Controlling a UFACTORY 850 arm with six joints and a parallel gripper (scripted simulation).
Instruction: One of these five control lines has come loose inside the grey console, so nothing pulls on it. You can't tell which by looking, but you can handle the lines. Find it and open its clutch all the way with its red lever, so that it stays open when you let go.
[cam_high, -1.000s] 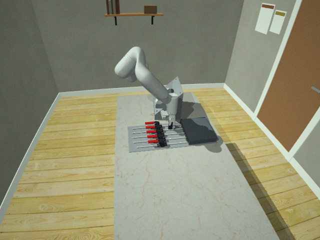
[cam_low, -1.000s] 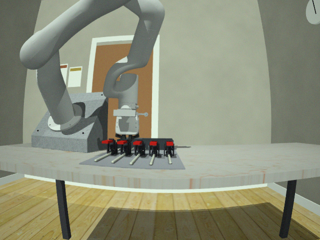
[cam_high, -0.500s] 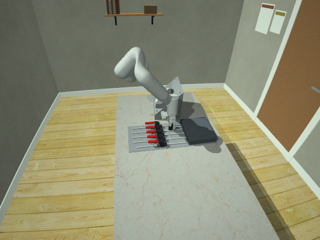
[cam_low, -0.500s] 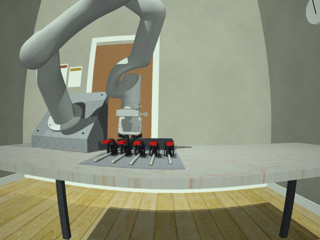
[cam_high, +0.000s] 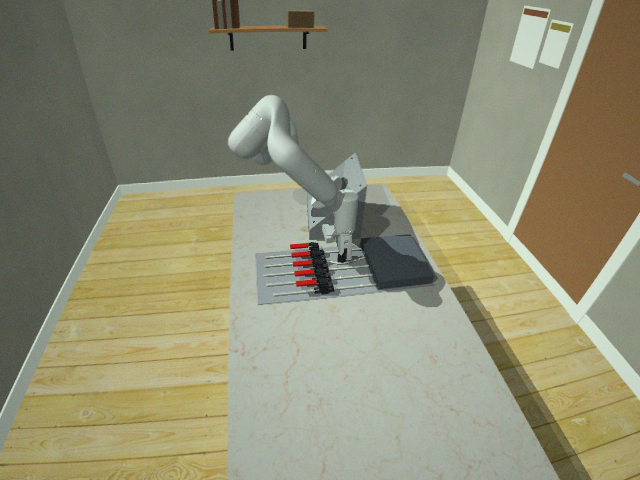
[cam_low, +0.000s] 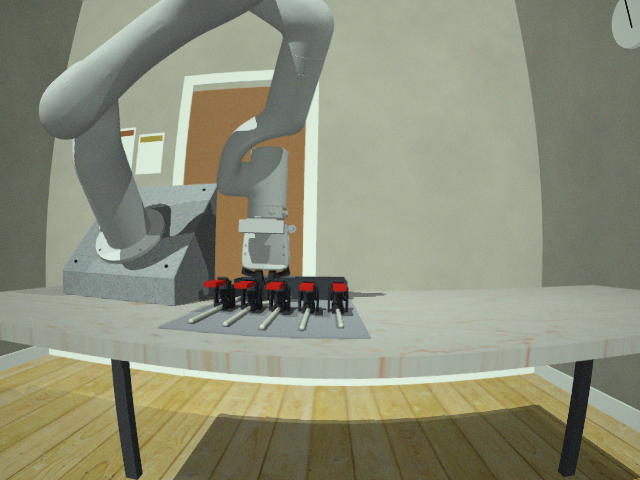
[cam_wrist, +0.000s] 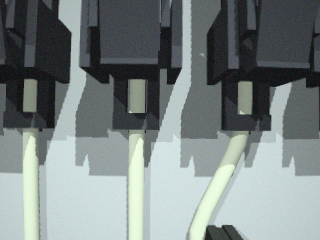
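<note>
Hand points straight down, closed on nothing, fingertips pressing 1 control line sideways beside the clutches.

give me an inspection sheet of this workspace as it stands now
surface: marble table top on dark legs, a grey mat under the lines
job's things: five pale lines, each through a black clutch with a red lever, all levers lying flat; grey console at one end; in the wrist view one line bends sideways, its two neighbours run straight
clutter: nothing seen
grippers: gripper shut, holding nothing, its tips against the bent line
cables: nothing seen besides the five lines
surroundings: wood floor, brown door, wall shelf, two wall notices
</note>
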